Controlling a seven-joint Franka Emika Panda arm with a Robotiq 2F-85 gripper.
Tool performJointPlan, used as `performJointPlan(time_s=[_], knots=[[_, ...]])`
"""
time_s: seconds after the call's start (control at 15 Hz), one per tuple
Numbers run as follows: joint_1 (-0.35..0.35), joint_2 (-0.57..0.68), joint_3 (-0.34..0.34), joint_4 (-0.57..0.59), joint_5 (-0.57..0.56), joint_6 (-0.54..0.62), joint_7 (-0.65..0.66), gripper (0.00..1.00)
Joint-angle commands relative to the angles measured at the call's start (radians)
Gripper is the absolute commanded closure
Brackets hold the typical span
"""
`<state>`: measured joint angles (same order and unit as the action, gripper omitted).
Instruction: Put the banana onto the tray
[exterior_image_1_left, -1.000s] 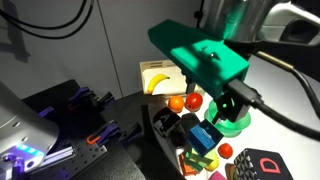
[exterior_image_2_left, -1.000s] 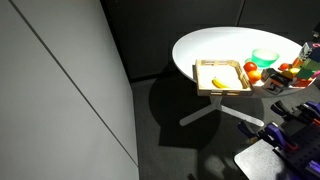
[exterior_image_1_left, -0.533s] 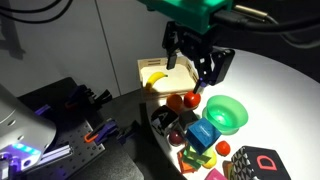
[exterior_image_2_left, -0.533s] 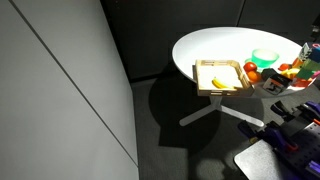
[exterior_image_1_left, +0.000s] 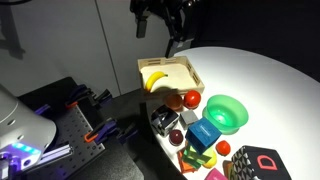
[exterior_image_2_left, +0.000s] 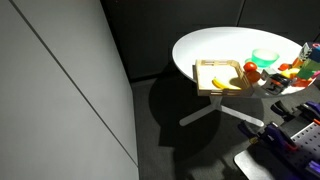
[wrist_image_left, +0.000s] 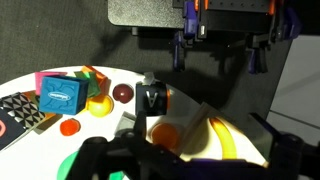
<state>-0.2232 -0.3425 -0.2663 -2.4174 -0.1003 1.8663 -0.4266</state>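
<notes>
The yellow banana (exterior_image_1_left: 155, 80) lies inside the light wooden tray (exterior_image_1_left: 180, 68) near the table's edge, and both exterior views show it there (exterior_image_2_left: 228, 84). My gripper (exterior_image_1_left: 160, 28) hangs open high above the tray, holding nothing. In the wrist view the banana (wrist_image_left: 222, 135) curves along the tray (wrist_image_left: 190, 108) below my open gripper (wrist_image_left: 190, 150), whose dark fingers frame the bottom corners.
A green bowl (exterior_image_1_left: 225, 112), an orange fruit (exterior_image_1_left: 175, 101) and a red fruit (exterior_image_1_left: 191, 99) sit beside the tray. A blue cube (wrist_image_left: 62, 95) and several small colourful toys crowd the table's near side. A dark bench with purple clamps (exterior_image_1_left: 85, 110) stands next to the table.
My gripper has risen from above the toys, passed over the tray and now hangs high above it, still open. The banana has stayed in the tray.
</notes>
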Motion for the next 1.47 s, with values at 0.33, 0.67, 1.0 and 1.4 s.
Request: performJointPlan(time_s=[0.33, 0.67, 1.0, 1.4], knots=[[0.04, -0.16, 0.065, 0.023, -0.061, -0.103, 0.078, 0.0], [0.065, -0.2, 0.128, 0.053, -0.045, -0.122, 0.205, 0.0], [0.083, -0.244, 0.199, 0.067, -0.039, -0.176, 0.38, 0.0], [0.13, -0.296, 0.225, 0.05, -0.003, -0.156, 0.436, 0.0]])
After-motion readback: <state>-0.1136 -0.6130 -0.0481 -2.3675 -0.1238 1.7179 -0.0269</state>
